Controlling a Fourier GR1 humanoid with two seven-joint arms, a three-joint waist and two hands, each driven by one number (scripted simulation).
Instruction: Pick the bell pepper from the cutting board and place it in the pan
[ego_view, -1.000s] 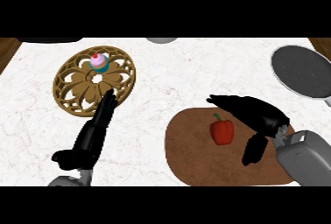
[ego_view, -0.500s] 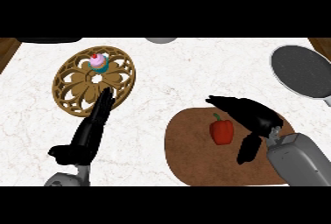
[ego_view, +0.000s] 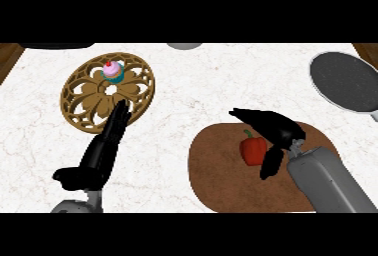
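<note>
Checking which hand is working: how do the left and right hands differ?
The left hand lies with fingers straight, tips over the golden openwork plate; the right hand, spread, brackets the bell pepper on the cutting board. The left hand is far from the pepper; the right hand's thumb is beside it. Both are black.

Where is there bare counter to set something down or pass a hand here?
Bare counter runs between the wooden trivet and the pan, above the cutting board. A narrower strip lies between the left hand and the board. Crowded: the board's right half, where the right hand flanks the bell pepper.
</note>
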